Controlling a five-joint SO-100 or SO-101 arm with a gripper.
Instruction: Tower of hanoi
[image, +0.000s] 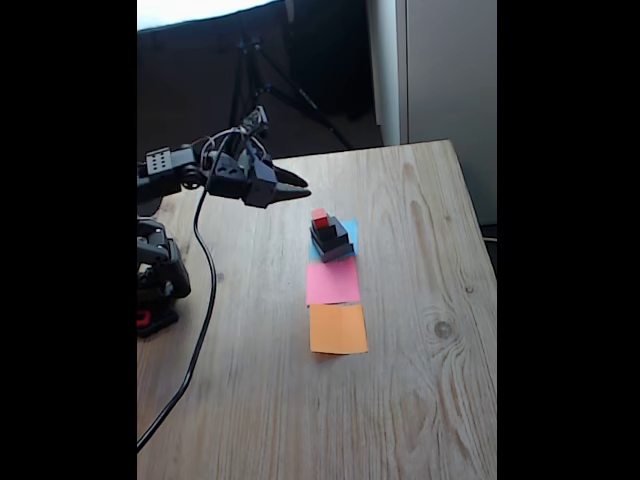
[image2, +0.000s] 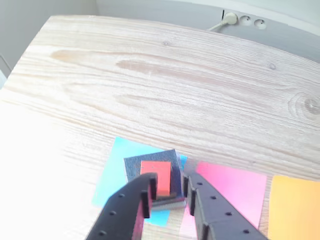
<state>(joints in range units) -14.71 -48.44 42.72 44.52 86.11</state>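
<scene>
Gripper (image: 300, 186) hangs above the table (image: 420, 400), fingers narrowly parted, holding nothing, touching nothing. Four-block stack, red cube (image2: 161, 175) on top, sits on blue paper square (image2: 117, 165), beside pink square (image: 332, 282).

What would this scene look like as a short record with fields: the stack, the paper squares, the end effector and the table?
stack: tower of hanoi, complete, red cube on top, standing on the blue paper square
paper squares: blue, pink paper square, orange paper square in a row; pink and orange bare
end effector: above the table, left of the stack in the fixed view, holding nothing
table: light wood
</scene>
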